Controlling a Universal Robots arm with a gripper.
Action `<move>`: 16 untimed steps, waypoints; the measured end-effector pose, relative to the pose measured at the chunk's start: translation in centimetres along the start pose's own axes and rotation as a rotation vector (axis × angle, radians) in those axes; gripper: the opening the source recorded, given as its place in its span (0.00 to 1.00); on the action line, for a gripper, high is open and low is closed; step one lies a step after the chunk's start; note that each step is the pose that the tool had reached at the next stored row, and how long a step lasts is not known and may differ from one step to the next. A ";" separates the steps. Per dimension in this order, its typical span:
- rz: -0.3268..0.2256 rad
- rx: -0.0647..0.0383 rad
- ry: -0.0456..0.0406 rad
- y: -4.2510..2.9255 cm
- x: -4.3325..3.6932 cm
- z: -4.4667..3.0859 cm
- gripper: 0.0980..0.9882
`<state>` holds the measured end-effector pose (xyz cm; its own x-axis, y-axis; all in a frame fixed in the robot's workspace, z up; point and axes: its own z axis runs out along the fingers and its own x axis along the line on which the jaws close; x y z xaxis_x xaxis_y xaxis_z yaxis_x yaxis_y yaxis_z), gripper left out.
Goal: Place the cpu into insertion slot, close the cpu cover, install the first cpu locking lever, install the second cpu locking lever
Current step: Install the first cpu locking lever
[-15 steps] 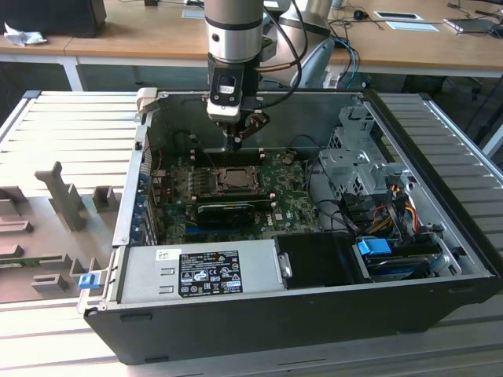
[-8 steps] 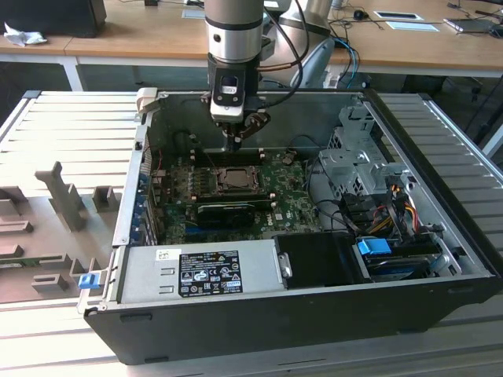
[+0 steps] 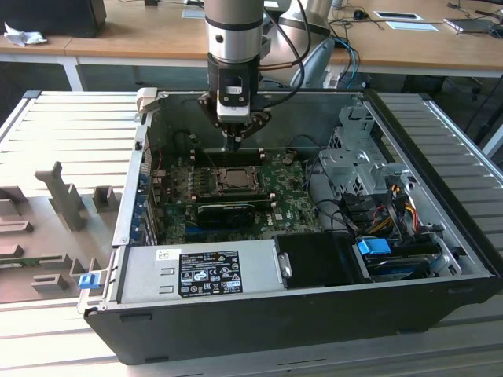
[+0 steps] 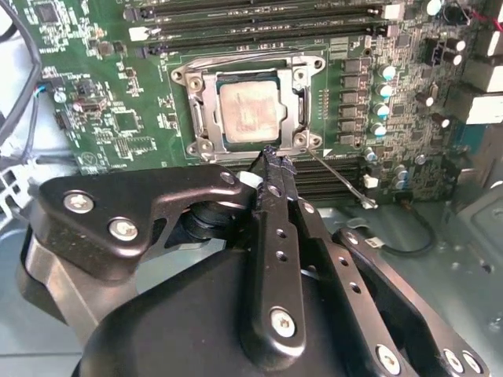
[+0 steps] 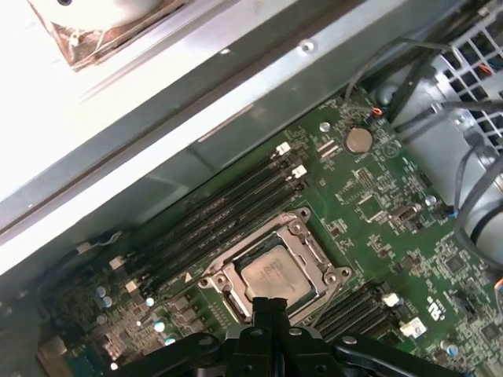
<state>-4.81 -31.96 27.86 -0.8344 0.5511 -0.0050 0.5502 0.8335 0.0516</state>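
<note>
The cpu [image 4: 250, 110] is lying in the insertion slot [image 4: 182, 76] with the cpu cover [image 4: 211, 102] seemingly lying flat over it, so the work is looking like the lever stage. One thin locking lever [image 4: 338, 177] is sticking out free at the slot's corner. The gripper [image 4: 271, 157], fingers pressed together on nothing, is hovering at the slot's edge, with the cpu at 6 o'clock of its tip in the exterior view. By my judgement, this wire is calling for a fine, steady push.

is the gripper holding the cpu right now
No, in the second wrist view the cpu lies in the insertion slot, framed by the cpu cover, while the gripper is beside the cover's edge.
</note>
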 end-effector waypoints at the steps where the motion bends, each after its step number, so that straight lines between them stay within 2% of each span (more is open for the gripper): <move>1: -0.020 0.000 0.0010 0.00 0.00 0.00 0.01; 8: -0.117 -0.001 0.0060 0.00 0.00 0.00 0.01; 16: -0.194 -0.002 0.0087 -0.07 0.10 0.00 0.01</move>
<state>-4.93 -31.96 27.86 -0.9250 0.3799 -0.0063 0.3791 0.9239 0.0522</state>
